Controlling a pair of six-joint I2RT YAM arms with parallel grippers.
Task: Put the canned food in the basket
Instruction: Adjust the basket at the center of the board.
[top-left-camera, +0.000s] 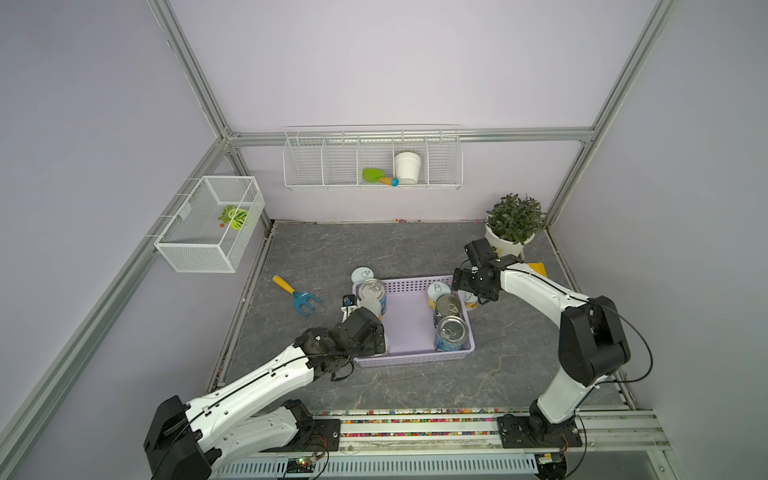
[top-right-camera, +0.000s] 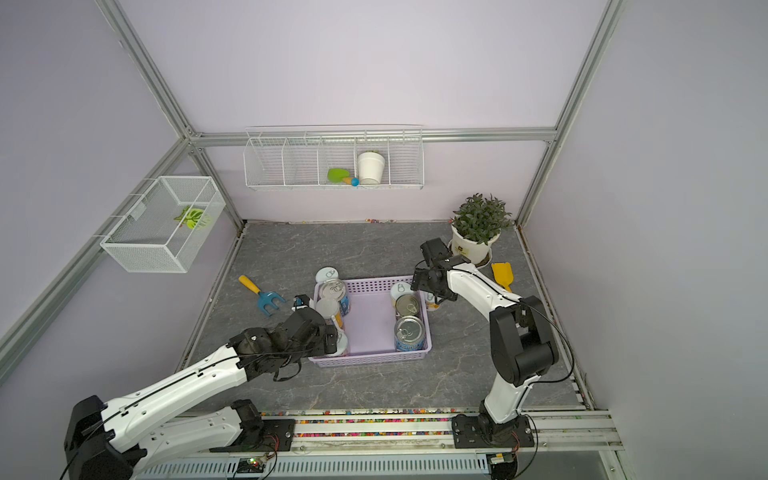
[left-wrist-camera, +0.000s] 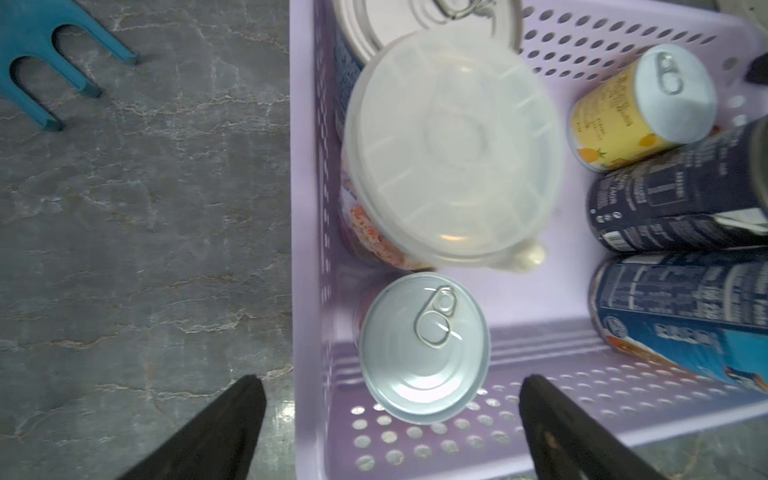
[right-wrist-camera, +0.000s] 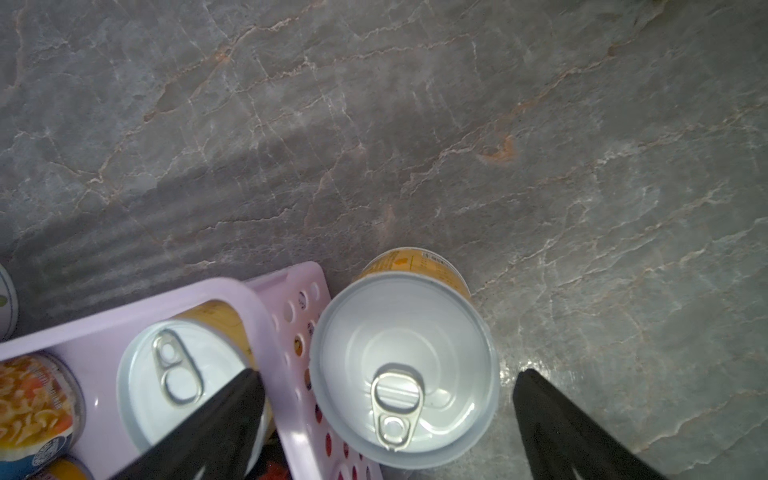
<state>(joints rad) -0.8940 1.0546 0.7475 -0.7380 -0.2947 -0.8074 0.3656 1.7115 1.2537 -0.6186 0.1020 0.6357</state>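
Pale lilac walls (top-left-camera: 395, 62) are closing in the space on three sides, and silver aluminium frame bars (top-left-camera: 411, 135) are running along their seams. A grey, marble-veined tabletop (top-left-camera: 374, 245) is lying between them. A long white wire rack (top-left-camera: 303, 166) with compartments is hanging on the back wall, and a white wire-mesh box (top-left-camera: 199, 249) is hanging on the left wall. A leafy potted plant (top-left-camera: 515, 220) is standing in the far right corner. A metal rail (top-left-camera: 415, 428) is lining the near edge. Soft, even light is filling the space, leaving a faint sheen on the stone pattern.
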